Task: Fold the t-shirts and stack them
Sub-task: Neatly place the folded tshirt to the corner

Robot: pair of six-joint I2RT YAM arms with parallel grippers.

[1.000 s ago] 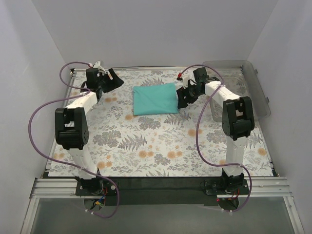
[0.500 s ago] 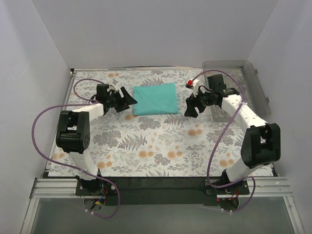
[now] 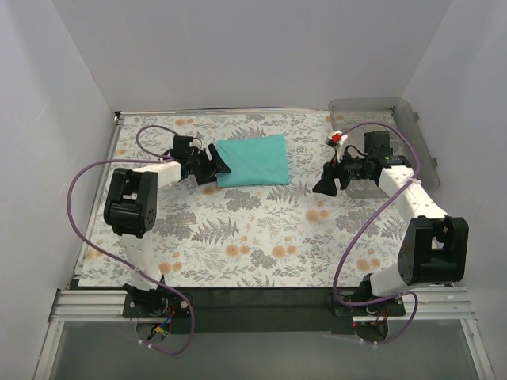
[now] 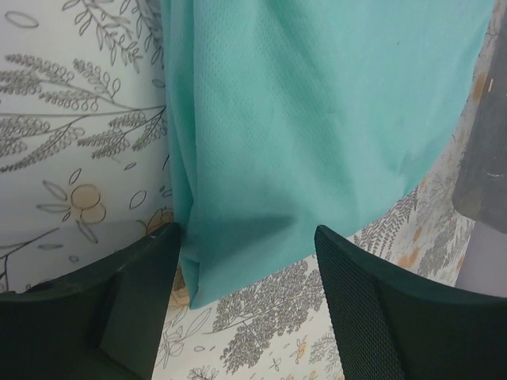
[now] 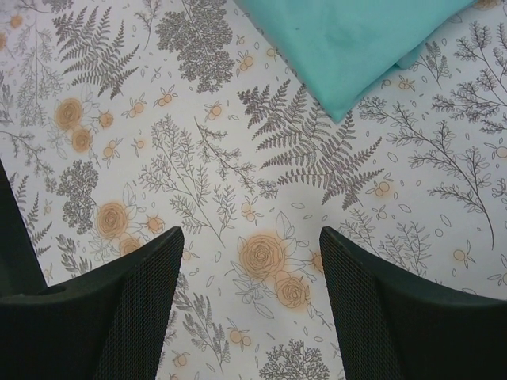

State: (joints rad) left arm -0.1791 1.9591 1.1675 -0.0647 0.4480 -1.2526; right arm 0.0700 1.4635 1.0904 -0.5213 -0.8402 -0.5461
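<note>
Between the parted jaws of the left gripper [image 4: 247, 245] sits a corner of the folded, plain teal fabric t-shirt [image 4: 317, 119], probably lined up for a pinch, while the right gripper [image 5: 252, 245], jaws also apart, hangs over the floral-printed tablecloth [image 5: 158, 158], the shirt lying beyond its fingertips.

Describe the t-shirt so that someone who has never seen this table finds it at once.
On the floral tablecloth, look near the far edge, about midway across. The t-shirt lies there folded into a flat rectangle, the left gripper at its left edge. It is the only plain teal thing on the patterned cloth.
</note>
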